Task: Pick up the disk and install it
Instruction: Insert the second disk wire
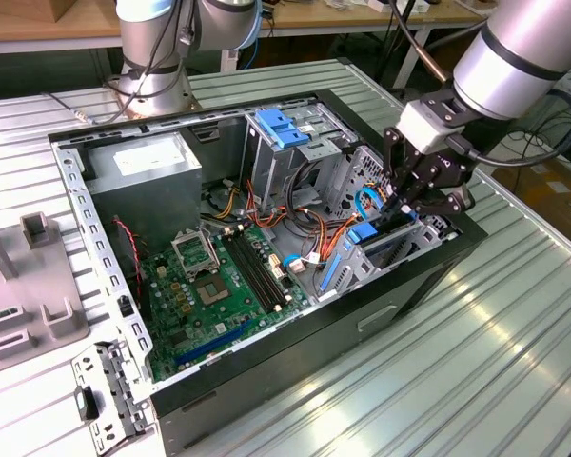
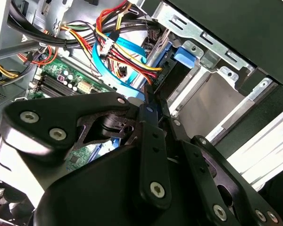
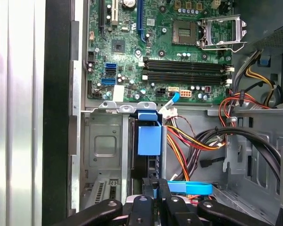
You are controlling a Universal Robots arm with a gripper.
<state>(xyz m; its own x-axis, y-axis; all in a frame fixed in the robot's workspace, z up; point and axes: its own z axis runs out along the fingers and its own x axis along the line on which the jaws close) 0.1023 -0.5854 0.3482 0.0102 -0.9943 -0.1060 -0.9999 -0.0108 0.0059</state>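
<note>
The disk (image 1: 388, 240) stands on edge in the metal drive cage (image 1: 362, 271) at the front corner of the open computer case, on the exterior view's right. In the first wrist view the blue rail (image 3: 149, 136) caps the disk's dark edge inside the cage (image 3: 104, 150). My gripper (image 1: 406, 208) is directly over the disk, and its black fingertips are drawn together at the disk's upper edge (image 3: 155, 186). In the second wrist view the gripper (image 2: 150, 96) points at the blue rail (image 2: 186, 56). The tips most likely pinch the disk.
The green motherboard (image 1: 209, 286) lies on the case floor beside the cage. Orange, red and black cables (image 3: 193, 141) and a blue flat cable (image 3: 191, 188) crowd the disk. A grey power supply (image 1: 143, 176) and a blue clip (image 1: 284, 129) sit behind. A grey fixture (image 1: 29, 314) stands outside.
</note>
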